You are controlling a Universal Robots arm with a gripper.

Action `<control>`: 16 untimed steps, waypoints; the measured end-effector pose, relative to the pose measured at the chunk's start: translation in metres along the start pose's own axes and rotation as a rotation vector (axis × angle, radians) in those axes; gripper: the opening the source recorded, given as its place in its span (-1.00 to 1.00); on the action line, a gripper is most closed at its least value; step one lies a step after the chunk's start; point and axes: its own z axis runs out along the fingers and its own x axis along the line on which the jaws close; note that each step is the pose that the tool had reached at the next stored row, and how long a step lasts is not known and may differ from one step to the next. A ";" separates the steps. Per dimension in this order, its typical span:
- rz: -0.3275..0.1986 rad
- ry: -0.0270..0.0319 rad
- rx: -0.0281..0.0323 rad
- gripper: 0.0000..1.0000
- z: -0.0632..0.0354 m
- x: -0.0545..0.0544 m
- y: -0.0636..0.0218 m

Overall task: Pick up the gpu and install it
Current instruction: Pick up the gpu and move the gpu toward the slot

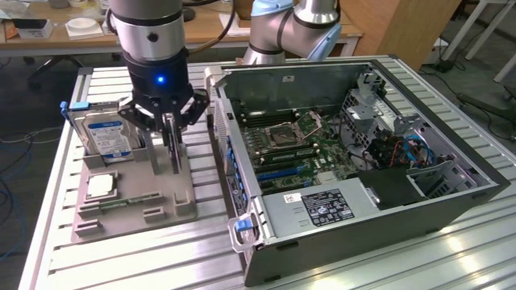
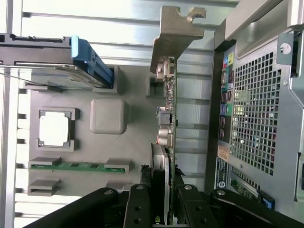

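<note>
Slatted metal table: I log an open computer case with its motherboard inside. Beside it, a grey tray holds a hard drive, processor chip and memory stick. My gripper is clamped on the gpu, which stands upright at the tray.

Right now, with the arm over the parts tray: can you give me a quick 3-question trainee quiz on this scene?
1. True or false: the gpu is already installed inside the computer case.
2. What do the fingers grip? A) hard drive B) gpu C) memory stick
3. Name the blue-labelled part standing on the gray tray, at the exterior view's left of the gpu.
Key: 1 false; 2 B; 3 the hard drive.
</note>
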 end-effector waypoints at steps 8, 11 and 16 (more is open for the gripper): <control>0.000 -0.0001 -0.0001 -0.46 -0.0162 0.000 0.0007; 0.000 0.0000 -0.0001 -0.46 -0.0227 0.000 0.0010; 0.000 0.0000 -0.0001 -0.46 -0.0349 0.000 0.0016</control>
